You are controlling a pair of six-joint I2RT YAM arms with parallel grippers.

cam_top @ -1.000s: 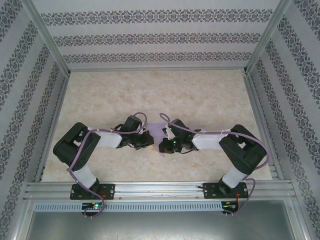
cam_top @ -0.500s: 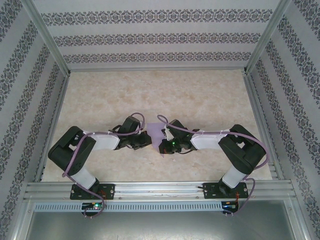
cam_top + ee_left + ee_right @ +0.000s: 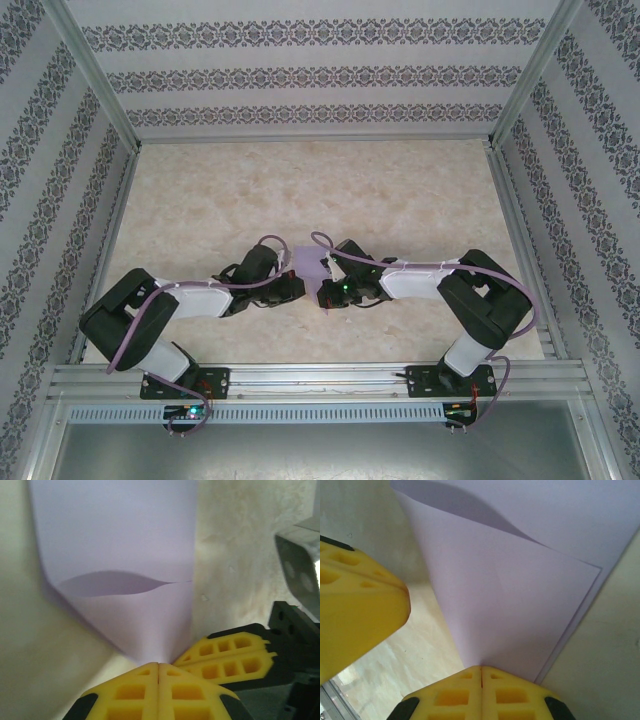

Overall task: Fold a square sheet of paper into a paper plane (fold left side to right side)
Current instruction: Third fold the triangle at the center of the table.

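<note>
On beige marbled table (image 3: 400, 190): lilac sheet (image 3: 308, 262) near centre, between the two wrists, folded down to a narrow tip toward the near edge (top layer bowing up, not flat). Just beside the sheet is left gripper (image 3: 159, 667), fingertips fully together, empty. Pinched at that tip by right gripper (image 3: 481, 670), just beside the left.

From above, the left gripper (image 3: 297, 287) and right gripper (image 3: 328, 293) are covering the sides of your lilac paper (image 3: 308, 263), and its folds are too small to read. At the left wrist it's running off the top edge; at the right wrist, off top and right.
</note>
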